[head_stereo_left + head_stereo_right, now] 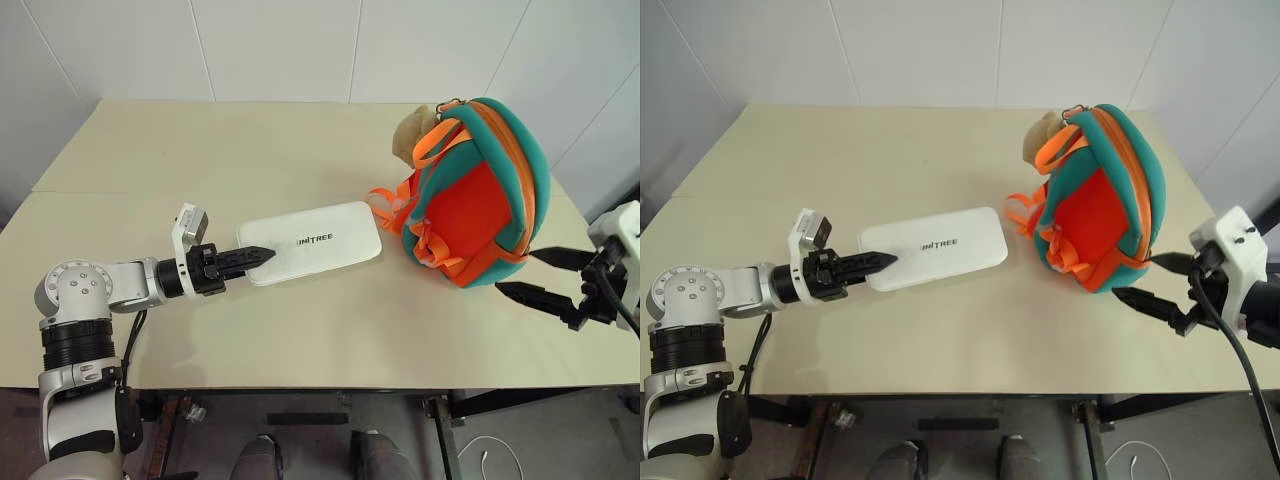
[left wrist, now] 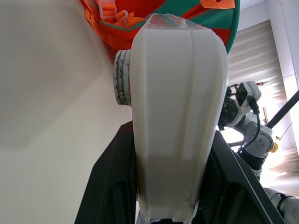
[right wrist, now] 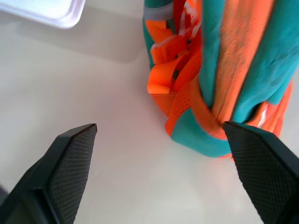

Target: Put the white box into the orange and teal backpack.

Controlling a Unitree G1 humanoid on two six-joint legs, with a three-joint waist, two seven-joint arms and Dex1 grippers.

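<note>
The white box [image 1: 320, 240] is held up above the middle of the table, dark lettering up. My left gripper [image 1: 255, 256] is shut on its left end, and the left wrist view looks along the white box [image 2: 177, 116] held between the black fingers. To the right stands the orange and teal backpack [image 1: 480, 190], tilted, with its orange straps facing the box. My right gripper [image 1: 514, 272] is open just right of the backpack's lower corner, apart from it. In the right wrist view the backpack [image 3: 233, 70] stands beyond the spread fingers [image 3: 70, 158].
A beige soft thing [image 1: 412, 135] sits behind the backpack at its top left. The beige table [image 1: 200, 160] ends at a front edge just below both grippers. White walls close off the far side.
</note>
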